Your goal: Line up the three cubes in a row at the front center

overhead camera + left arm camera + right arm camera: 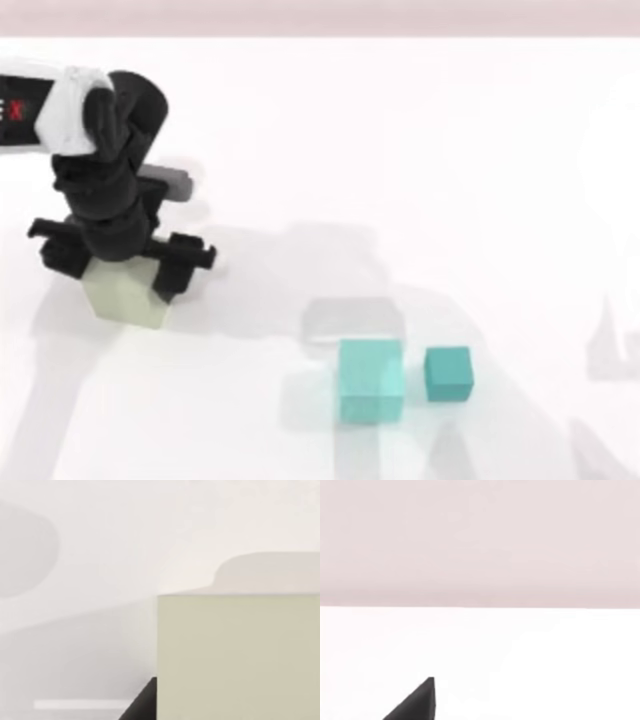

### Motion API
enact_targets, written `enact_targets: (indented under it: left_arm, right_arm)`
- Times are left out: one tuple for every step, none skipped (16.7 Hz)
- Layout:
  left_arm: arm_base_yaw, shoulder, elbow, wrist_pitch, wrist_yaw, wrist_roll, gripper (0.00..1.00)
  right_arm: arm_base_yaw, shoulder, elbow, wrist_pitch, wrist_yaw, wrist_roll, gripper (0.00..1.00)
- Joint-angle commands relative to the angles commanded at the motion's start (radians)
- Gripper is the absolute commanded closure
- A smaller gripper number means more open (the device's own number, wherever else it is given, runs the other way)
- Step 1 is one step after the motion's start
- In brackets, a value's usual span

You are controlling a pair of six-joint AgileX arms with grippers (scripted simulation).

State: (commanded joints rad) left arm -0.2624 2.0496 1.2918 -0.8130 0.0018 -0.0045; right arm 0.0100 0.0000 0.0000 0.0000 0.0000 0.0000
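While straddling beige cube (125,293), left end effector (120,262).

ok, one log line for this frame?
left gripper: over large matte beige-green cube, table left | light cyan cube, small teal cube: front center, adjacent | right arm: out of top view

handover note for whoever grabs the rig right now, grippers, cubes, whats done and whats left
Left gripper: over the large pale beige-green matte cube at the table's left side, fingers straddling it; whether they are clamped on it cannot be told. The left wrist view shows the cube close up.
Right arm: out of the top view, apparently parked; its wrist view shows bare table and one dark fingertip.
Medium light cyan matte cube and small darker teal matte cube: side by side at front center, a narrow gap between them.
Done: two cubes in the row.
Left: bring the beige-green cube over to join that row.
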Motion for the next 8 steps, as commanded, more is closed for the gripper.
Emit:
enact_targets:
  left_arm:
    - [0.0, 0.0, 0.0, 0.0, 0.0, 0.0, 1.0]
    - [0.0, 0.0, 0.0, 0.0, 0.0, 0.0, 1.0]
    - [0.0, 0.0, 0.0, 0.0, 0.0, 0.0, 1.0]
    - [0.0, -0.009, 0.002, -0.003, 0.0, 0.001, 1.0]
    - [0.0, -0.01, 0.005, -0.006, 0.0, 0.001, 1.0]
    - [0.001, -0.014, 0.015, -0.02, 0.0, 0.001, 1.0]
    - [0.002, -0.022, 0.031, -0.044, 0.0, 0.001, 1.0]
    - [0.005, -0.033, 0.049, -0.076, 0.0, 0.0, 1.0]
  right_arm:
    - [0.0, 0.0, 0.0, 0.0, 0.0, 0.0, 0.0]
    - [0.0, 0.0, 0.0, 0.0, 0.0, 0.0, 0.0]
    - [0.0, 0.0, 0.0, 0.0, 0.0, 0.0, 0.0]
    - [0.0, 0.0, 0.0, 0.0, 0.0, 0.0, 0.0]
    - [0.0, 0.0, 0.0, 0.0, 0.0, 0.0, 0.0]
    - [0.0, 0.0, 0.0, 0.0, 0.0, 0.0, 0.0]
    - [0.0, 0.0, 0.0, 0.0, 0.0, 0.0, 0.0]
    - [0.0, 0.0, 0.0, 0.0, 0.0, 0.0, 0.0]
